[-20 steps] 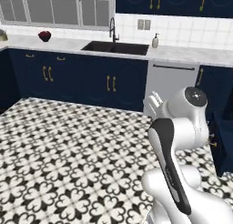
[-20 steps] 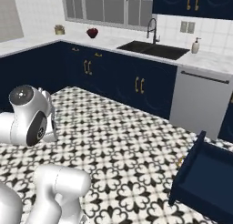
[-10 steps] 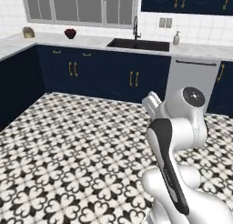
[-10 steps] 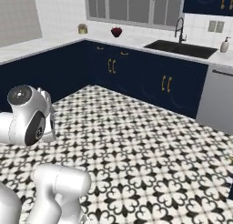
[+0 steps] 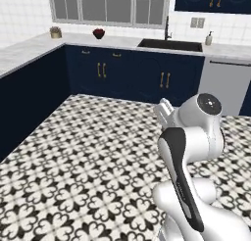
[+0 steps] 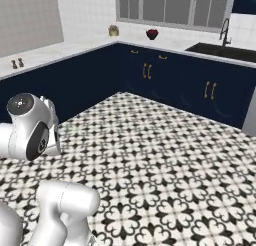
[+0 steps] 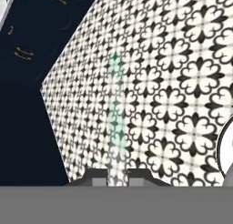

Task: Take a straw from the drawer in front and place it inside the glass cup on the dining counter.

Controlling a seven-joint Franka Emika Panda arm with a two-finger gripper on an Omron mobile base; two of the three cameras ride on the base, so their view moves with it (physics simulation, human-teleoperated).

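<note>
Gripper (image 7: pixel 116 176) clenched on straw (image 7: pixel 116 127), which sticks straight out from between fingertips (image 7: pixel 98 176). Held above patterned floor (image 7: pixel 173 82), beside navy cabinets (image 7: pixel 32 82). Arm (image 5: pixel 184 176) folded upright, elbow high, over base.

text: none was legible | labels, brands, numbers, signs: none could be read on the cabinets, counter, wall or floor | all three views checked
</note>
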